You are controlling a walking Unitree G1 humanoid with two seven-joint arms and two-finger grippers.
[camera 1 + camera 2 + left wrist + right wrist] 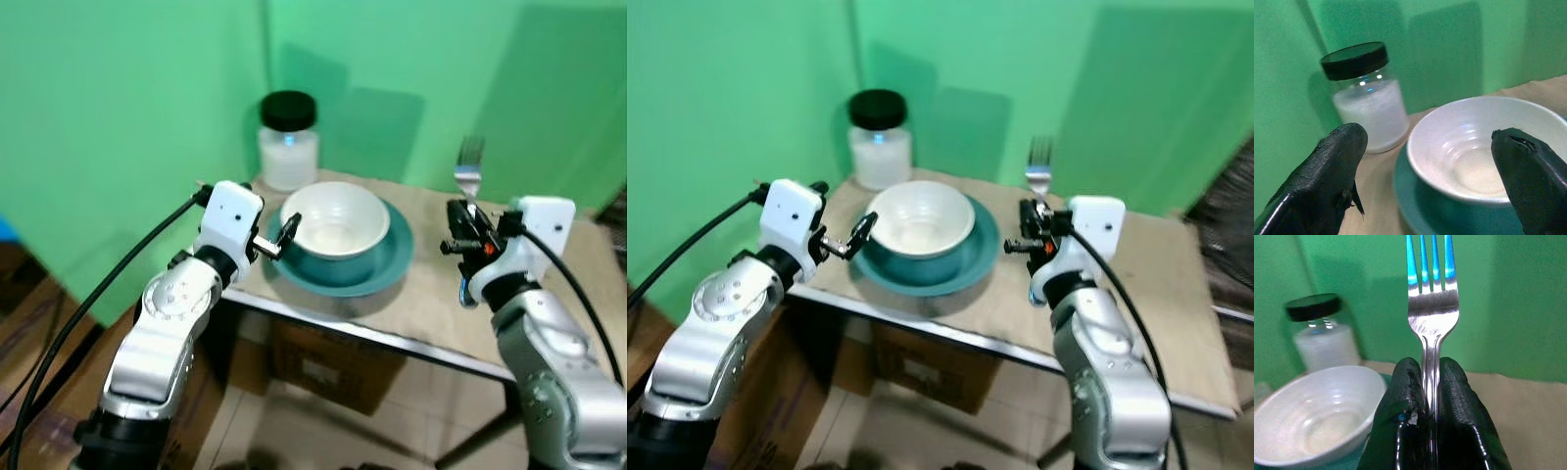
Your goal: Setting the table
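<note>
Steel fork (pixel 1432 328) stands pinched upright in my right gripper (pixel 468 238) at right of frame; left gripper (pixel 284 238) fingers spread wide beside the bowl (pixel 335 227). Next I judge: lay it on the desk (pixel 431 294).

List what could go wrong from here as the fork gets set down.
1. The right gripper pinches the fork by its thin handle, tines up; it may pivot or slip on the way down.
2. The white bowl on the teal plate sits close beside that gripper, so a swing could knock it.
3. The left gripper, jaws open, is at the bowl's rim near the table edge; a nudge might shift the setting.
</note>
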